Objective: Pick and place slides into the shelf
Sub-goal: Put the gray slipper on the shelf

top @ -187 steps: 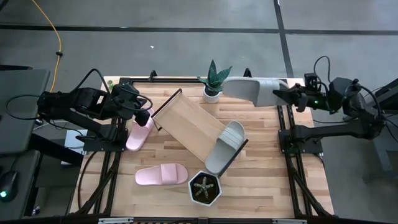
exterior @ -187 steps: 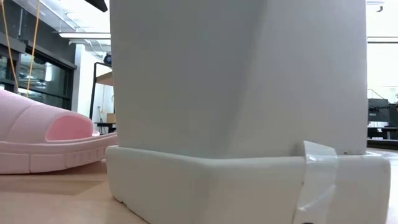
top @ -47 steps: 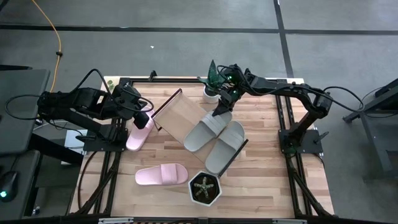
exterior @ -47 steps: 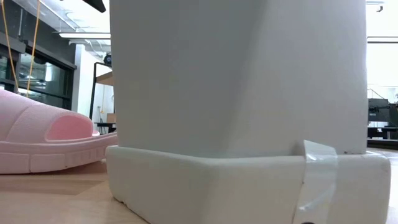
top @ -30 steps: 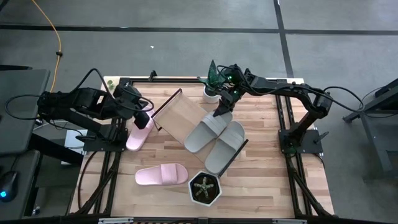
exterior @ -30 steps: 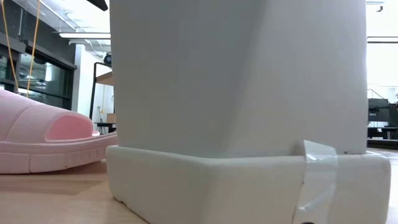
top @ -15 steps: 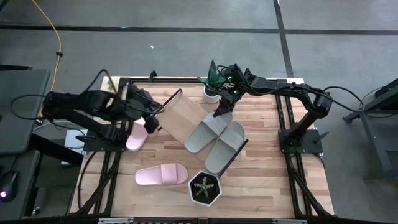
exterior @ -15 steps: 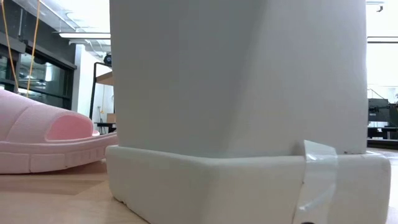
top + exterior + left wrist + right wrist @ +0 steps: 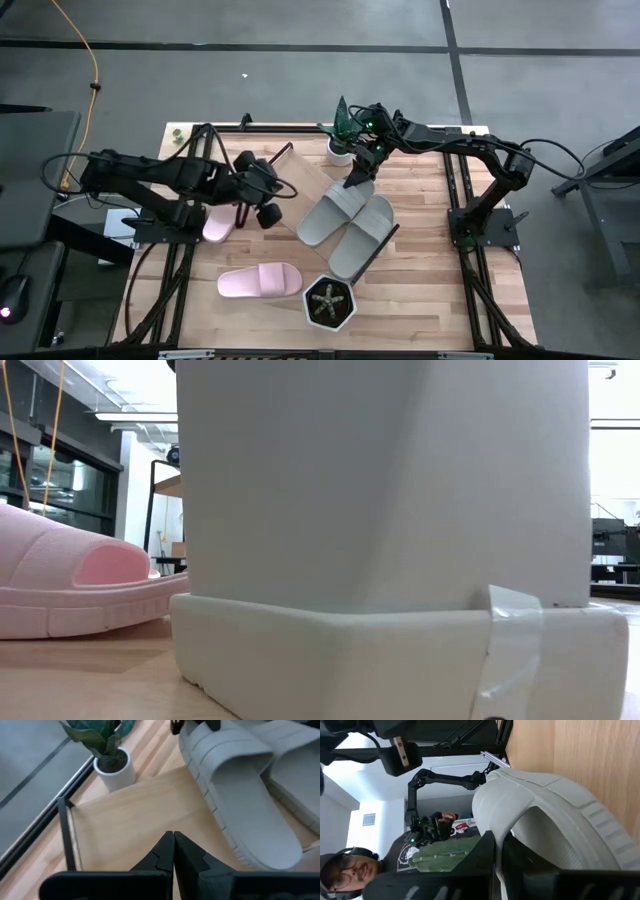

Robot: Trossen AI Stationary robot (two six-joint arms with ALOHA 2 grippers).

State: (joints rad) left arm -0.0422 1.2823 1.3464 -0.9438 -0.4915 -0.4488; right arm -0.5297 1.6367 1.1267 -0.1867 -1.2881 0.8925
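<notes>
I see the shelf lying slantwise on the butcher-block table, and I place everything by it. Two grey-beige slides lie side by side on its end toward the hexagonal planter. My right gripper, fingers shut, sits at the toe of the slide nearer the shelf's middle; I cannot tell whether it pinches it. My left gripper, fingers pressed together and empty, hangs over the shelf's opposite end. One pink slide lies just beyond that end, another well off the shelf, beside the planter. A potted plant stands by its far edge.
</notes>
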